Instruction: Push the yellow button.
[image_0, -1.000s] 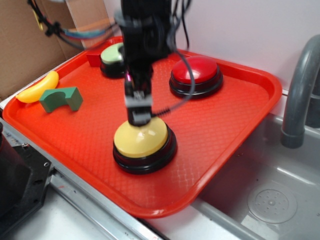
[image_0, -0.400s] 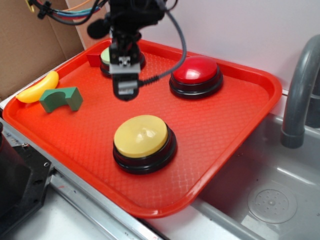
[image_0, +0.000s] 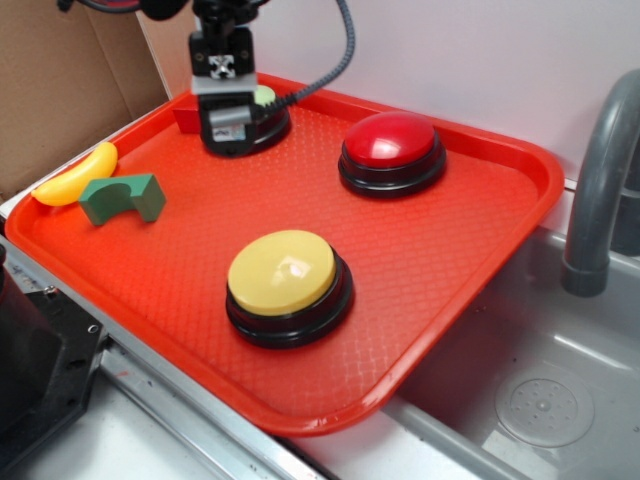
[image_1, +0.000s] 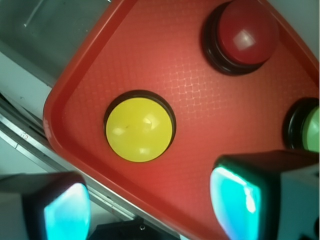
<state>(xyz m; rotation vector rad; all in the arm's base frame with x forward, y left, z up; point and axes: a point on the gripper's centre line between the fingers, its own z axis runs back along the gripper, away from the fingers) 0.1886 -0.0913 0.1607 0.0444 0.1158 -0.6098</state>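
**Gripper high at upper left, yellow button free at lower centre**

Exterior view: yellow button (image_0: 284, 275) sits on the red tray (image_0: 480, 250), lower centre of the frame, nothing touching it. Glossy dome cap on a black round base. Wrist view shows the same cap (image_1: 139, 129) left of centre, unobstructed, near the tray's curved corner.

Gripper (image_0: 228, 118) hangs at upper left of the exterior view, in front of the green button (image_0: 262, 98), well apart from the yellow one. Fingers: in the wrist view two pads (image_1: 234, 200) appear along the bottom edge with a wide gap between them, holding nothing.

Other items: red button (image_0: 391, 140) at upper centre; banana toy (image_0: 75, 175) and green arch block (image_0: 122, 198) at the left edge of the tray. Sink (image_0: 540, 400) and faucet (image_0: 600, 180) at right.

Handling judgement: cap looks like hard, smooth plastic, likely slippery on its curved flanks, sprung to travel downward. Base is low and broad, so tipping seems unlikely; it could slide on the tray under a sideways load. No grasp needed. Contact should land on the crown, straight down, centred.
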